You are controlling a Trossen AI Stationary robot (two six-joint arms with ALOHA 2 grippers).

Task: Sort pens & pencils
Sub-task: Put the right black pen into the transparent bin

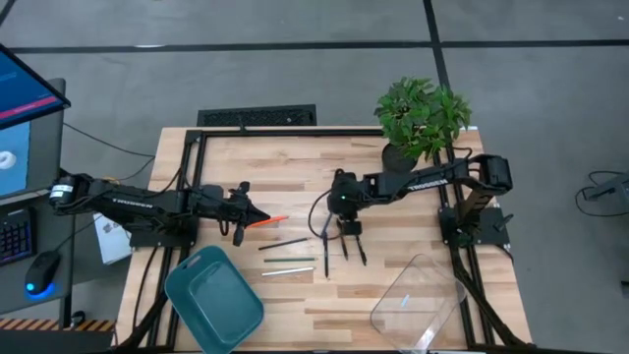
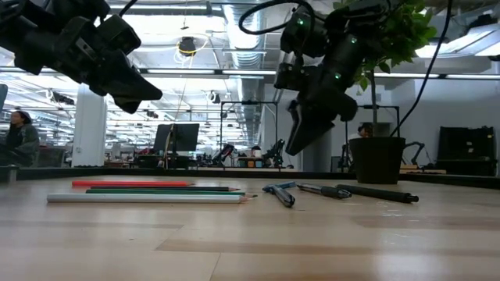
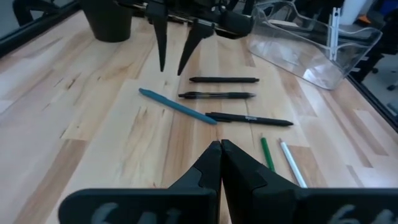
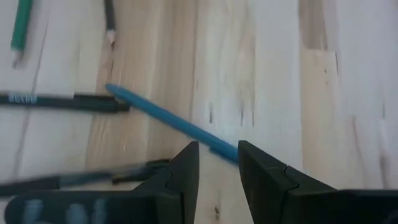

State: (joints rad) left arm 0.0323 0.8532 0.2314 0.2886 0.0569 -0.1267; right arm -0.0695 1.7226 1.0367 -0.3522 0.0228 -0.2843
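Note:
Several dark pens (image 3: 216,95) and one bluish pen (image 3: 177,106) lie flat on the wooden table at mid-right. The pencils lie left of them: an orange one (image 1: 267,222), a green one (image 3: 267,154), a pale one (image 3: 292,163) and a dark one (image 4: 109,18). My right gripper (image 4: 217,163) hangs open above the bluish pen (image 4: 168,118), its fingertips (image 2: 301,136) clear of the table. One end of that pen shows below the gap between the fingers. My left gripper (image 1: 246,210) is shut and hovers at the table's left, above the orange pencil's (image 2: 129,183) end.
A teal bin (image 1: 214,300) stands at the near left and a clear container (image 1: 418,303) at the near right. A potted plant (image 1: 423,118) is at the far right, behind my right arm. Bare wood lies between the pens and the clear container.

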